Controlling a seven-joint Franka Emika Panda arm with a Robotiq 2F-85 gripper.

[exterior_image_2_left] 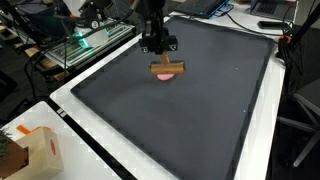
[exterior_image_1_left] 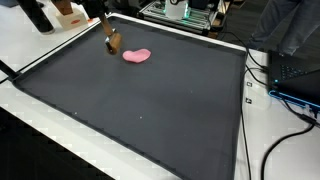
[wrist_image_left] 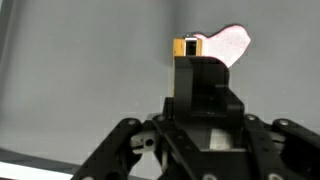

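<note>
My gripper point(exterior_image_2_left: 162, 55) hangs over the far part of a dark mat point(exterior_image_2_left: 200, 110). Its fingers are closed on a small wooden roller point(exterior_image_2_left: 167, 68), which is brown in an exterior view point(exterior_image_1_left: 113, 42). The roller's orange end shows past the black fingers in the wrist view point(wrist_image_left: 184, 47). A flat pink lump point(exterior_image_1_left: 137, 56) lies on the mat below the roller. It shows just under the roller in an exterior view point(exterior_image_2_left: 165, 78) and beyond the fingertips point(wrist_image_left: 195, 62) in the wrist view point(wrist_image_left: 226, 43). The roller does not touch the lump.
The mat lies on a white table point(exterior_image_1_left: 40, 120) and has a dark border. A cardboard box point(exterior_image_2_left: 30, 150) stands at one table corner. An electronics rack with green lights point(exterior_image_2_left: 85, 40) sits beyond the mat. Cables and a dark device point(exterior_image_1_left: 295, 85) lie beside it.
</note>
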